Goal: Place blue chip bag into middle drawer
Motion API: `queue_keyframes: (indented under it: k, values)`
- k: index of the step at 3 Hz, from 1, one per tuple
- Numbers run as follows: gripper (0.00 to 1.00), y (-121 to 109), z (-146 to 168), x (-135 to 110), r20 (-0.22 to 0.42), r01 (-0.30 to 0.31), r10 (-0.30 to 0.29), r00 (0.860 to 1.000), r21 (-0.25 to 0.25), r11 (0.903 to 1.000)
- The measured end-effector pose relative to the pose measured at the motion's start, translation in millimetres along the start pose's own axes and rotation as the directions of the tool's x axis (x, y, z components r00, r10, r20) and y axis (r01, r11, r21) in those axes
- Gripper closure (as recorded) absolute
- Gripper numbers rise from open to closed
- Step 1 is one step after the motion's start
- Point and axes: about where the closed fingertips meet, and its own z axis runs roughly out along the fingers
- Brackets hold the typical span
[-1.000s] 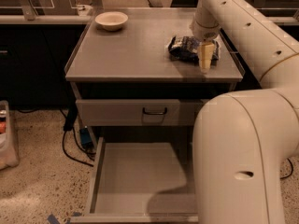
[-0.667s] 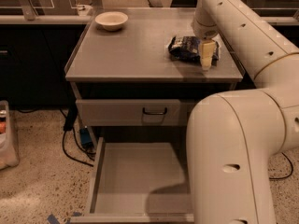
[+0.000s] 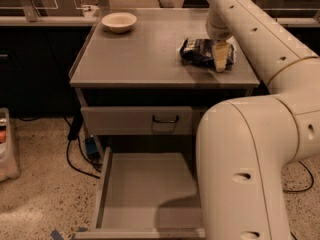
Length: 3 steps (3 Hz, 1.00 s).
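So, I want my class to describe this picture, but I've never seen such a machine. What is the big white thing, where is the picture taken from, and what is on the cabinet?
The big white shape is a robot's arm, seen very close. The picture is taken looking down at a grey cabinet from the front; where the camera sits is not known. The arm reaches back to the cabinet top, where its claw is down at a blue chip bag near the right edge. Whether it grips the bag I cannot tell. A cream bowl stands at the back left. Below are a closed drawer and, lower, an open drawer, where the bag should go.
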Motion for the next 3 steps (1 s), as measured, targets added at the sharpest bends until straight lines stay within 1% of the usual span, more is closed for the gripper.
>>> queue_keyframes:
  k: [1,3]
  values:
    - [0.23,0.0,0.0,0.0,0.0,0.0,0.0,1.0,0.0,1.0]
    - [0.71,0.0,0.1,0.0,0.0,0.0,0.0,1.0,0.0,1.0]
